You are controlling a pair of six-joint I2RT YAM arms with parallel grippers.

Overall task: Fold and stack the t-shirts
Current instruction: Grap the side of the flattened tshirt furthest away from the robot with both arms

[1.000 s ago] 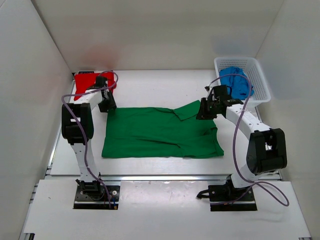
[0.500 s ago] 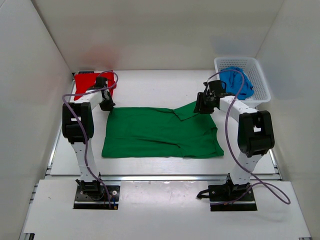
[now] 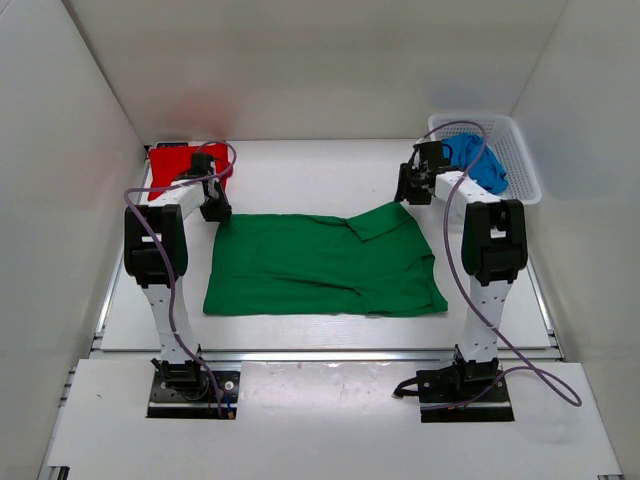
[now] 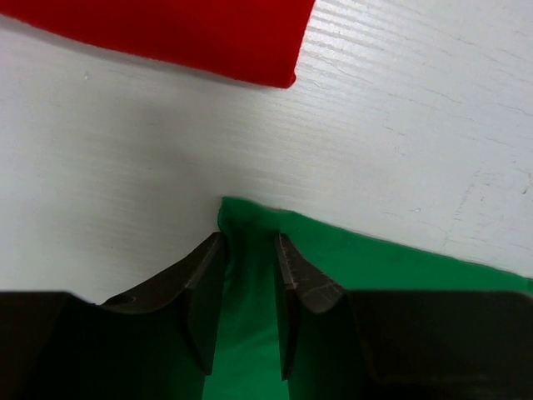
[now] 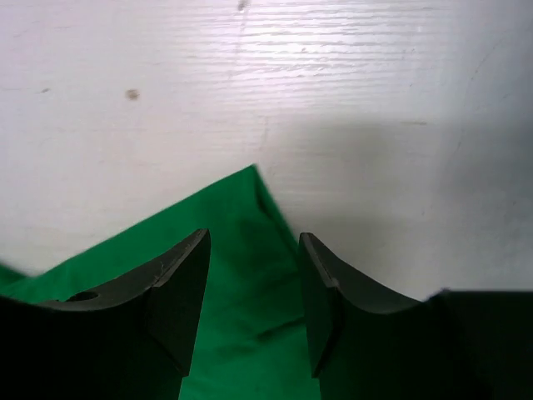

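Note:
The green collared t-shirt (image 3: 320, 265) lies spread flat in the middle of the table. My left gripper (image 3: 213, 208) stands over its far left corner. In the left wrist view the left gripper (image 4: 250, 242) has its jaws slightly parted astride that green corner (image 4: 375, 262). My right gripper (image 3: 408, 190) hovers at the shirt's far right corner. Seen from the right wrist, the right gripper (image 5: 254, 237) is partly open over the green corner tip (image 5: 241, 208). The red t-shirt (image 3: 180, 165) (image 4: 166, 33) lies folded at the far left. The blue t-shirt (image 3: 482, 167) sits crumpled in the basket.
A white mesh basket (image 3: 520, 160) stands at the far right, close behind my right arm. White walls enclose the table on the left, back and right. The folded red shirt lies just beyond my left gripper.
My right arm has drawn back toward the far edge, from over the shirt's right shoulder to its far corner, and its jaws have opened wider. My left gripper has barely shifted.

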